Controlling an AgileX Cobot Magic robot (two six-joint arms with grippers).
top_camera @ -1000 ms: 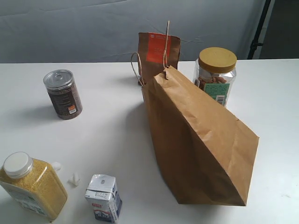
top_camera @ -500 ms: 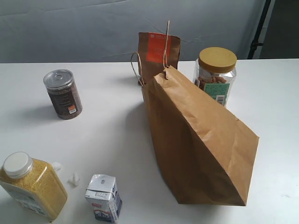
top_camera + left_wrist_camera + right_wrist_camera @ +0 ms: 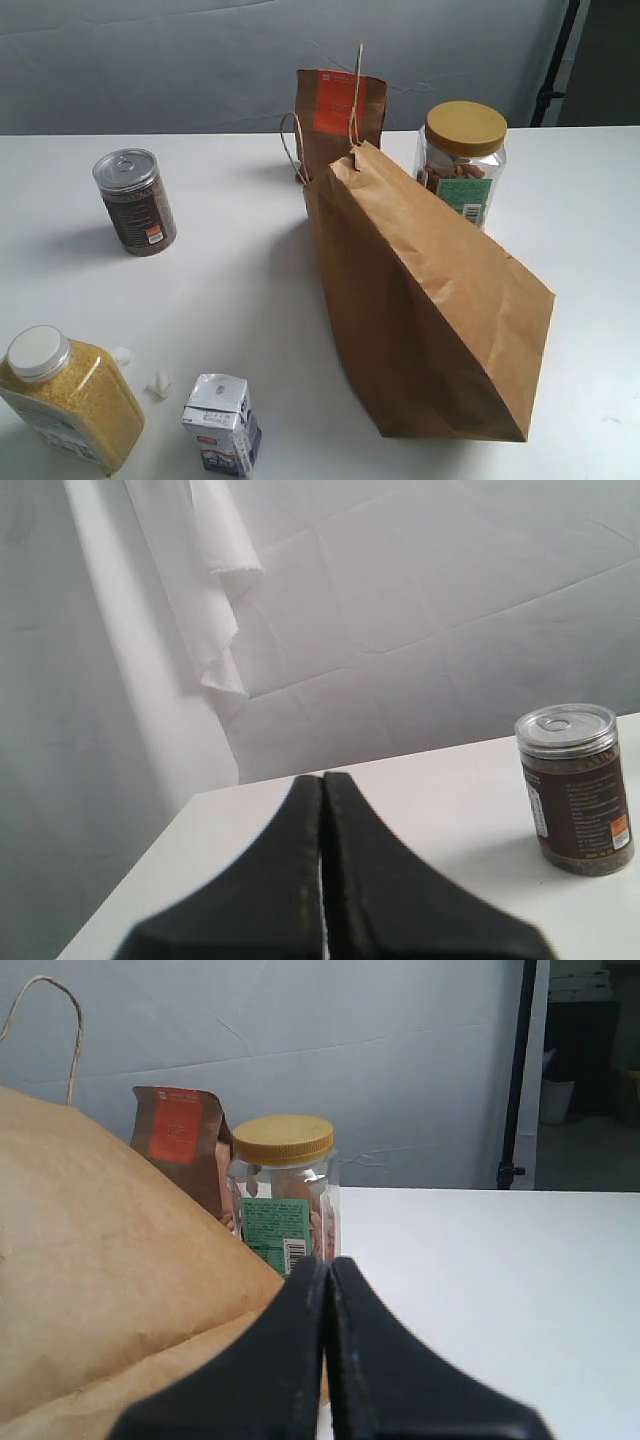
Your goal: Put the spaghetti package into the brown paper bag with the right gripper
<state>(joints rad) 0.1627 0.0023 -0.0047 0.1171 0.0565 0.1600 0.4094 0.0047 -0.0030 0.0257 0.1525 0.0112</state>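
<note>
Bag of plain brown kraft paper (image 3: pixel 420 300) with thin loop handles rests on the white counter (image 3: pixel 230 290). Beside the bag, the black two-fingered right claw (image 3: pixel 327 1265) is clenched on nothing.

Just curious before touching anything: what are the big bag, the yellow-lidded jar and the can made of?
Bag: matte brown paper, visibly creased. Jar: clear, glossy, contents showing through; plastic or glass, unclear. Lid: matte yellow, probably plastic. Can: shiny metal pull-tab top, dark printed label.

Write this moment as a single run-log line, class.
left gripper shut, empty | right gripper shut, empty | brown paper bag on table | spaghetti package not visible in any view
</note>
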